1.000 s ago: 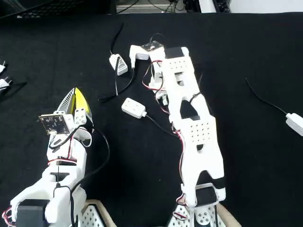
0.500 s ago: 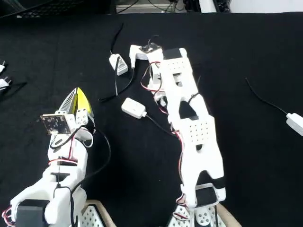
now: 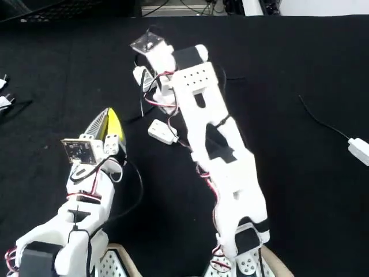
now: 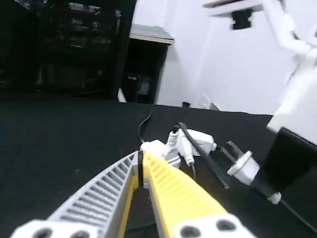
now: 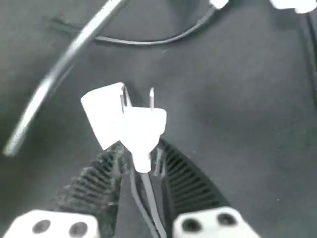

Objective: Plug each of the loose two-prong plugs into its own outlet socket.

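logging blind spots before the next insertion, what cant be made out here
High view: the right arm's own wrist covers the right gripper and its plug.
High view: the frame edge cuts off the socket at the picture's right.
Left wrist view: blur hides whether the white cluster is mated.

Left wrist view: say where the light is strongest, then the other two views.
Left wrist view: the white wall glares behind the dark table. High view: the white right arm is brightest. Right wrist view: the plug catches most light.
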Robot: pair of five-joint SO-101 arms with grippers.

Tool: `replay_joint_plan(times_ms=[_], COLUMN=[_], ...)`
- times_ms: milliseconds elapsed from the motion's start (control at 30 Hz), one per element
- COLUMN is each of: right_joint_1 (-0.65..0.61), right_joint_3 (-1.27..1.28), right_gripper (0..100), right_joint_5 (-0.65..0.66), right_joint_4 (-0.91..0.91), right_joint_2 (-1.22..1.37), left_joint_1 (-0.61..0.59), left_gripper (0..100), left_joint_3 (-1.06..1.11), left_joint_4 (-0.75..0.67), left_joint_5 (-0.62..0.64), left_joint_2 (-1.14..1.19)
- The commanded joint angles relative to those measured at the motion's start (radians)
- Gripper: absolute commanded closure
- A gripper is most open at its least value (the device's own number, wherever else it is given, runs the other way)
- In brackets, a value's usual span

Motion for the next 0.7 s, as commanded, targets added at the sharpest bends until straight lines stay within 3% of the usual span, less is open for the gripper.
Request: replay_joint_plan(times_ms=[0,400,667], right_joint_1=[-0.028,-0.052,-0.049], right_joint_3=[0.082,0.421,0.602], right_gripper=[98.6,98.6,98.6], right_joint_5=[0.031,0.037,0.123], right_joint_4=[0.026,0.020,0.020], right_joint_2=[-0.136,-0.440,-0.556], left_joint_1=[0.044,0.211,0.302], left_gripper=[97,97,97], left_joint_3=[-0.056,-0.124,-0.097], left_joint_4=[-0.002,-0.002,-0.002], left_joint_5=[0.002,-0.002,0.002], left_joint_2=[-0.012,-0.014,-0.014])
